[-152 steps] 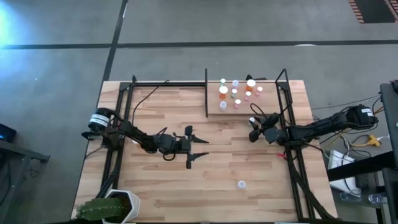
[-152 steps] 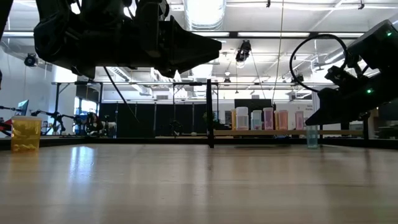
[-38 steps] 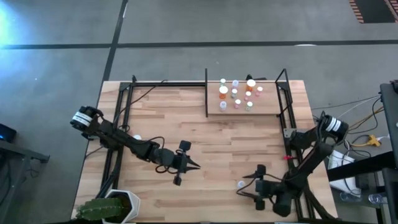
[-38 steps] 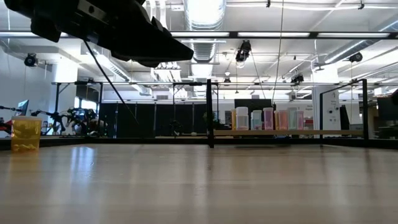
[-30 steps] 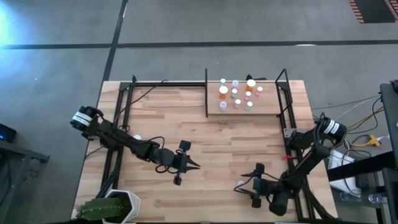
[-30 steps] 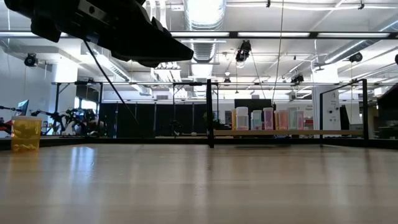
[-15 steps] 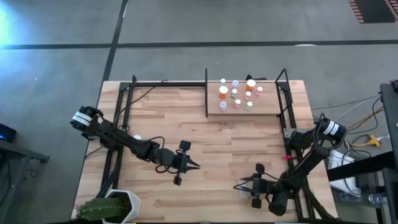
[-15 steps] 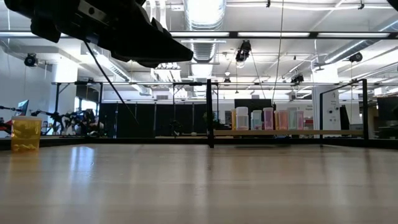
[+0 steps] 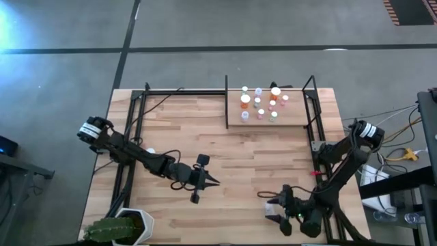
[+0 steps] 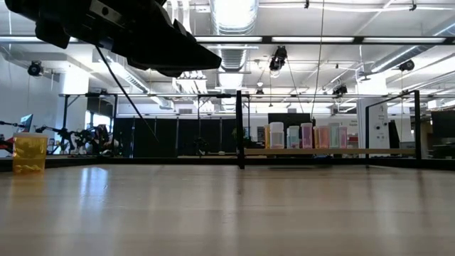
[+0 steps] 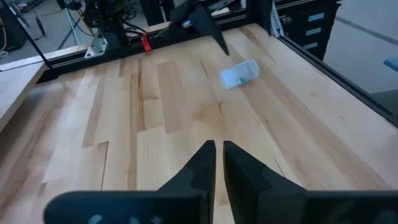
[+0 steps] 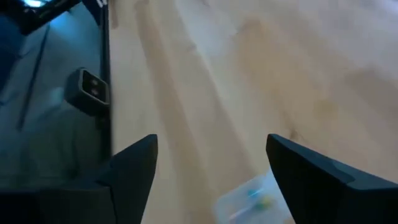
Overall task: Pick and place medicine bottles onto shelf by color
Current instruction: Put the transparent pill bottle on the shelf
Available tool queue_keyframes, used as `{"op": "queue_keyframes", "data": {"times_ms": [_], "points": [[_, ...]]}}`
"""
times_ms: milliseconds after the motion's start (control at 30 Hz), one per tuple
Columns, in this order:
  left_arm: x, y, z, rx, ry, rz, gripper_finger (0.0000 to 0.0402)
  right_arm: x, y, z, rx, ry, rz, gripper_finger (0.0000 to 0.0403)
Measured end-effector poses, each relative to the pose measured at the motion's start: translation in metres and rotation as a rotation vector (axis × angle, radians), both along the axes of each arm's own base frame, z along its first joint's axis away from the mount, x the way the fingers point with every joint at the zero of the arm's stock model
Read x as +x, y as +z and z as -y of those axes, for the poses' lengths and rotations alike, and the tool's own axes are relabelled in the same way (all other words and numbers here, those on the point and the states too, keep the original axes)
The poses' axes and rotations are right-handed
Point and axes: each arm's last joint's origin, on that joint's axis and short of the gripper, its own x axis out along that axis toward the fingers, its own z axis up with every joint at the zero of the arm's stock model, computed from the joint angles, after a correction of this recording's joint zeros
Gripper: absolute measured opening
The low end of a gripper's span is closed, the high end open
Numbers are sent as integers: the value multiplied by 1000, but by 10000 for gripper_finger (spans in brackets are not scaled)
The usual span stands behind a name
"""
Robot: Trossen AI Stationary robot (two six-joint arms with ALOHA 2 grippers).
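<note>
One clear bluish medicine bottle [image 11: 239, 73] lies on its side on the table near the front right, also seen in the right wrist view [image 12: 255, 200]. My right gripper [image 9: 273, 208] hovers open over the bottle, its fingers on either side, not touching it. Several more bottles [image 9: 259, 102] with white caps stand on the shelf [image 9: 293, 124] at the far edge; the low view shows that row of bottles [image 10: 306, 135]. My left gripper [image 9: 210, 182] stands shut above the middle of the table, holding nothing.
Black metal frames run along the table's left side [image 9: 130, 157] and right side [image 9: 317, 137]. A potted green plant [image 9: 116, 229] stands at the near left corner. An amber medicine bottle sits at the far left in the low view. Bare wood lies between the arms.
My right gripper has moved across from near the shelf to above the bottle. The bottle, which stood with its round cap up, now lies on its side at about the same spot. My left arm has shifted and sunk a little.
</note>
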Motion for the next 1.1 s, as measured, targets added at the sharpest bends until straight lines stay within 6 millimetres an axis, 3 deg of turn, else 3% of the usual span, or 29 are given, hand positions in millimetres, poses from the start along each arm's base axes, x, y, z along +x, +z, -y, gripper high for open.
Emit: {"op": "queue_keyframes", "data": {"times_ms": [133,300,400,600,833,1100], "points": [[0,0,0,-2,0,5,13,5,19,-7,104,-92,-123,293],[0,1,0,-3,0,6,13,8,50,-10,0,-294,-382,284],[0,1,0,-3,-1,6,13,11,58,-10,21,-469,-525,284],[0,1,0,-3,-4,6,13,32,56,-13,172,-572,-653,283],[-1,0,1,0,-9,-5,13,57,43,-1,176,-591,-752,277],[-1,-2,3,4,-17,-17,13,75,21,4,173,-586,-838,239]]}}
